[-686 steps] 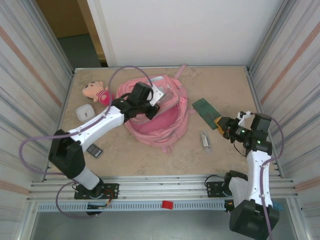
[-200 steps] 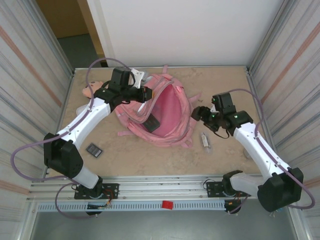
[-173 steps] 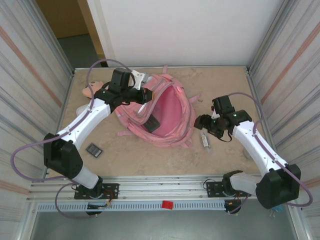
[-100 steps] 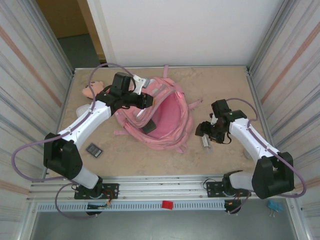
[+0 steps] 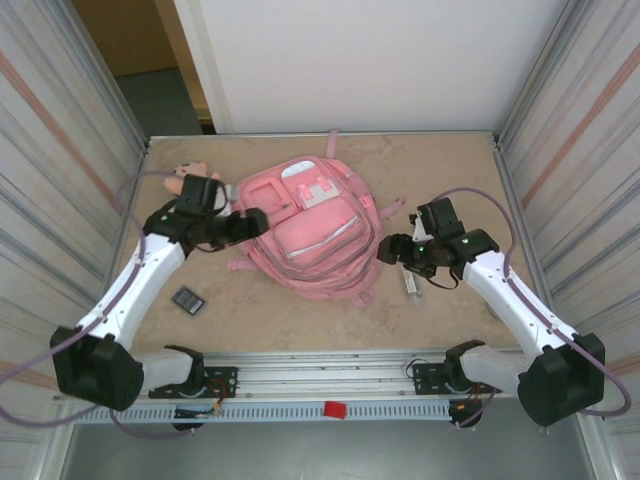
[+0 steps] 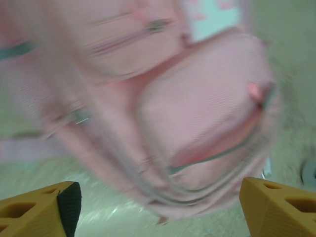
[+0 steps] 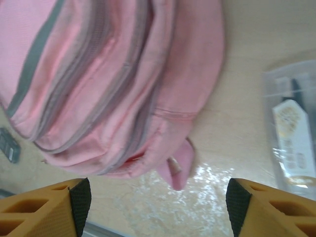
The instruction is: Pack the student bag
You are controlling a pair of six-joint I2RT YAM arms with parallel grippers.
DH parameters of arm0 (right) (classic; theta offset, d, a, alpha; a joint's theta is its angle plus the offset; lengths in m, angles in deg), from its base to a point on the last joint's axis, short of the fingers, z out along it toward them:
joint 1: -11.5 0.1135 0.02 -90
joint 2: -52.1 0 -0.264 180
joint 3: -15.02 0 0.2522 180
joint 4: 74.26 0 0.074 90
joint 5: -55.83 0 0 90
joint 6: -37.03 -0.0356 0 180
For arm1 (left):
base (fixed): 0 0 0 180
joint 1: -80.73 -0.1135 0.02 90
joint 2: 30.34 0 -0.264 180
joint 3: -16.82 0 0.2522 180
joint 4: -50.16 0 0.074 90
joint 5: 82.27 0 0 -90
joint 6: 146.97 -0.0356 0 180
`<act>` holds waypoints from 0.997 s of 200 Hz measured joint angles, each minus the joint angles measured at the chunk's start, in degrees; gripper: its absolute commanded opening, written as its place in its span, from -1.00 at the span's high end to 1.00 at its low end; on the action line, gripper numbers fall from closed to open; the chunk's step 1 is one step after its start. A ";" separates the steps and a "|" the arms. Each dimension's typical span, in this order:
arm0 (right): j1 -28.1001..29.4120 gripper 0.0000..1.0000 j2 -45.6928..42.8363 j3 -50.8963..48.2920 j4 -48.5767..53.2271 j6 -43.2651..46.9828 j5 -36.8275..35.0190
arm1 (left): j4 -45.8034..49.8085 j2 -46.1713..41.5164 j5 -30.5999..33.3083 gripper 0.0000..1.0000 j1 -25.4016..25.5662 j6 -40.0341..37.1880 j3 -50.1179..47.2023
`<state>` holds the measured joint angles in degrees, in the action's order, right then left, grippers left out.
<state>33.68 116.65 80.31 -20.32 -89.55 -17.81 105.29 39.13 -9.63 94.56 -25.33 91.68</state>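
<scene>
The student bag is laid front-up at the table's middle. It is flanked by the left gripper and right gripper, both spread wide and empty. The clear packet is seen outside the bag, just beside the right gripper. It could be swept away if that arm is swung carelessly.

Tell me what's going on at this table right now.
Two robot arms are packing a pink student bag, which lies flat mid-table with its front pockets up. The left end effector sits open at the bag's left edge and the right end effector open at its right edge; neither holds anything. A clear packet, a plush doll and a small dark gadget lie outside the bag.
</scene>
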 measured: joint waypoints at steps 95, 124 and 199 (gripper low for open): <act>8.68 -0.46 9.73 0.20 -11.17 -3.96 2.01 | 12.52 -3.67 9.38 -0.73 -24.72 14.80 -19.74; 9.01 -0.46 12.17 0.85 -12.33 -3.93 3.04 | 11.52 1.49 13.18 -0.67 -24.72 14.75 -19.76; 9.05 -0.46 16.06 2.54 -13.77 -3.89 5.38 | 4.76 12.98 16.37 -0.37 -24.76 15.32 -19.76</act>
<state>42.73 132.72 82.85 -34.09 -93.44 -12.44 110.05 52.12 6.74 69.79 -10.01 71.93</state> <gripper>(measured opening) 0.730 0.740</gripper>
